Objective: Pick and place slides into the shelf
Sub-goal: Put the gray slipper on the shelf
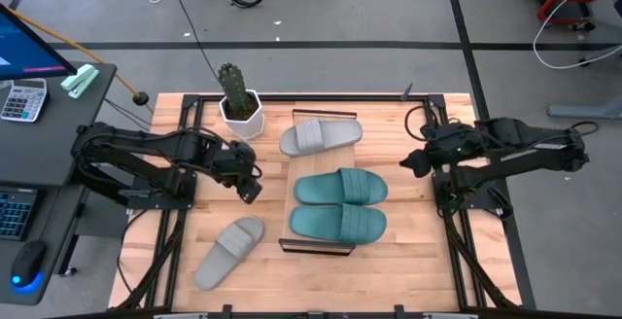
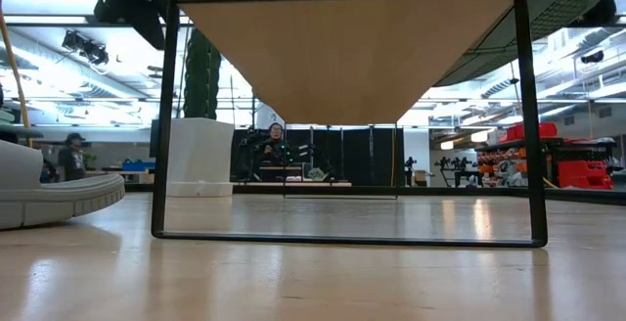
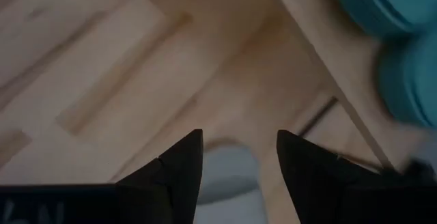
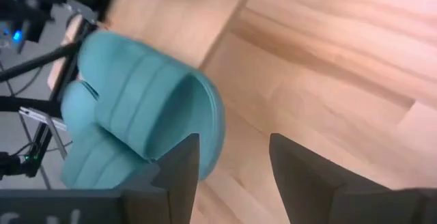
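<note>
In the low view the shelf (image 2: 347,47) partly hides the slides on it. The left gripper (image 1: 249,185), fingers spread and empty, hovers well above the grey slide (image 1: 229,251) left of the shelf; the right gripper (image 1: 416,160), also spread, waits right of the teal slides (image 1: 340,205).

A potted cactus (image 1: 236,96) stands near the shelf.

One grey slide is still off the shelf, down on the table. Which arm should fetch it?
Left, probably. The left gripper hovers open well above the stray grey slide on its side of the shelf. The right gripper waits open beyond the teal slides.
</note>
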